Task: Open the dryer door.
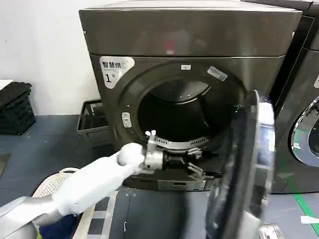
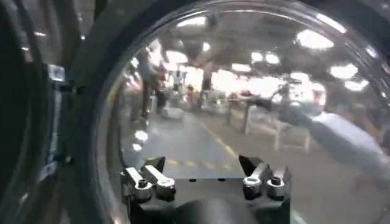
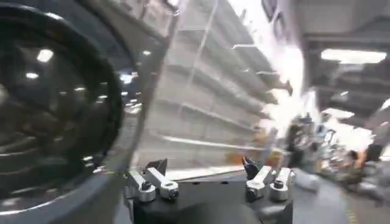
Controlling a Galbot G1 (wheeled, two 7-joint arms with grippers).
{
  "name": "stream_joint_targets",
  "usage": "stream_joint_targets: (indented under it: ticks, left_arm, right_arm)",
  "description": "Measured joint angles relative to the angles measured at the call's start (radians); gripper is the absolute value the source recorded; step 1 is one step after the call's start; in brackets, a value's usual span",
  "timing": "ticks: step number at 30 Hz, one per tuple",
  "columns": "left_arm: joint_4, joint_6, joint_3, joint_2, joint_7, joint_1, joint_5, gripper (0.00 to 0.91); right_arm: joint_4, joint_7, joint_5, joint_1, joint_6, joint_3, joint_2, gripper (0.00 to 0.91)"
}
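Note:
The dryer (image 1: 189, 35), bronze-grey with a white "1" label (image 1: 115, 69), stands with its drum mouth (image 1: 179, 114) uncovered. The dryer door (image 1: 251, 159) is swung out to the right and shows nearly edge-on, chrome rim towards me. My left gripper (image 1: 195, 169) reaches from the lower left to the bottom lip of the drum mouth, between machine and door. In the left wrist view it (image 2: 204, 167) is open and holds nothing, facing the door's round glass (image 2: 244, 91). My right gripper (image 3: 206, 167) is open and empty beside a dark round glass (image 3: 49, 103).
A darker machine (image 1: 304, 114) with its own chrome-ringed door stands close on the right. A dark basket (image 1: 92, 122) sits on the floor left of the dryer, with a black crate (image 1: 15, 107) farther left. A white basket (image 1: 55, 184) lies under my left arm.

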Motion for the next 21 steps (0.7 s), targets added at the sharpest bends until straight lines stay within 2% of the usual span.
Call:
stream_joint_targets:
  ticks: [5,13,18,21]
  left_arm:
    - [0.038,-0.020,0.035,-0.077,-0.049,-0.012,0.042,0.907]
    - [0.095,-0.067,0.074,-0.188,-0.116,-0.019,0.118,0.907]
    - [0.137,-0.138,0.079,-0.246,-0.163,-0.023,0.191,0.907]
    - [0.157,-0.152,0.080,-0.278,-0.184,-0.022,0.196,0.907]
  right_arm:
    - [0.018,0.008,0.000,-0.025,-0.021,0.066,0.002,0.907]
    - [0.026,-0.002,0.000,-0.039,-0.020,0.118,0.005,0.907]
    - [0.025,-0.007,0.000,-0.045,-0.019,0.133,0.003,0.907]
    - [0.020,-0.009,0.001,-0.049,-0.018,0.143,0.000,0.907]
